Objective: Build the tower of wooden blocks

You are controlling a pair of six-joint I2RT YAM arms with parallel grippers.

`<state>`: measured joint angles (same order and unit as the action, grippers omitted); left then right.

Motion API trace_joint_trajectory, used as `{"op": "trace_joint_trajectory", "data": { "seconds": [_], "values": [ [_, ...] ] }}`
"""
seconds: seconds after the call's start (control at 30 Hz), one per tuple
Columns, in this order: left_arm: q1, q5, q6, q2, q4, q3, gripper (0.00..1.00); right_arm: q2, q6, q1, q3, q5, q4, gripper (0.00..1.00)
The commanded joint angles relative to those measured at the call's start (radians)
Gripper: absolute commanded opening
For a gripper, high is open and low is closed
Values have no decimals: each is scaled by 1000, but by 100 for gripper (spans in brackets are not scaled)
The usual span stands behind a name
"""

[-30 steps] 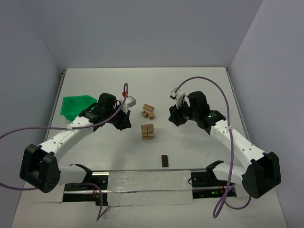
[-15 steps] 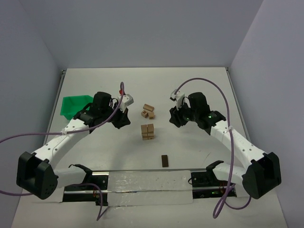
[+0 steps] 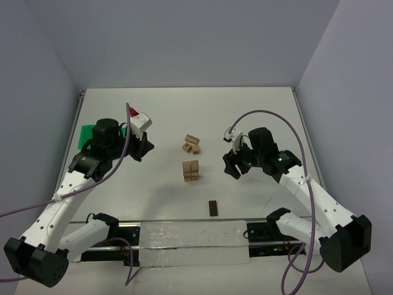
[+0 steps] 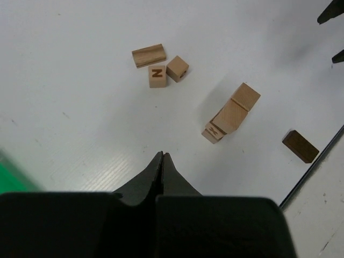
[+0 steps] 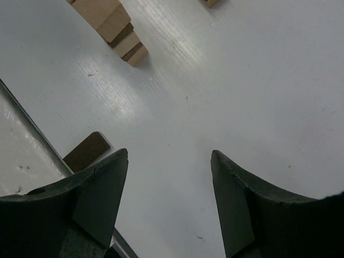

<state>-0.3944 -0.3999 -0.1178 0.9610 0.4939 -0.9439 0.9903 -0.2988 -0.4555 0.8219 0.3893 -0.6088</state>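
— White surface point(image 3: 258, 110), pale walls around it. What sits nearest your arm bases?

— One dark brown block point(image 3: 212, 208), lying flat near the front edge, apart from everything else.

— And the tower?

— Beyond it, mid-surface: the tower point(image 3: 191, 170) stands upright (a few layers, light tan). Your left claw point(image 4: 162, 157) hangs to its left, fingers pressed together on nothing. Your right claw point(image 5: 170, 158) hangs to its right, spread, nothing between.

— Further back?

— Three loose wood blocks point(image 3: 191, 144) clustered just behind the tower, one stamped N. A green bin point(image 3: 88, 134) lies far left, partly hidden by your left arm.
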Motion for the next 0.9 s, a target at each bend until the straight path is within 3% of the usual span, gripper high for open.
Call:
{"op": "trace_joint_trajectory", "data": {
  "seconds": [0.0,0.27,0.33,0.5,0.73,0.87],
  "values": [
    [41,57,19,-84,21,-3,0,18,-73,-27,0,37,-32,76],
    [98,-233,-94,-68,101,86,0,-133,-943,-32,-85,138,-258,82],
    [108,-309,-142,0,153,66,0,-89,-1279,-32,-52,148,-362,81],
    [158,-467,-189,131,219,-33,0,98,-1665,-77,115,99,-558,74],
    [210,-495,-224,183,269,-177,0,274,-1794,-299,271,49,-563,69],
    [226,-469,-178,121,222,-139,0,374,-1811,-429,318,32,-557,66]
  ]
}}
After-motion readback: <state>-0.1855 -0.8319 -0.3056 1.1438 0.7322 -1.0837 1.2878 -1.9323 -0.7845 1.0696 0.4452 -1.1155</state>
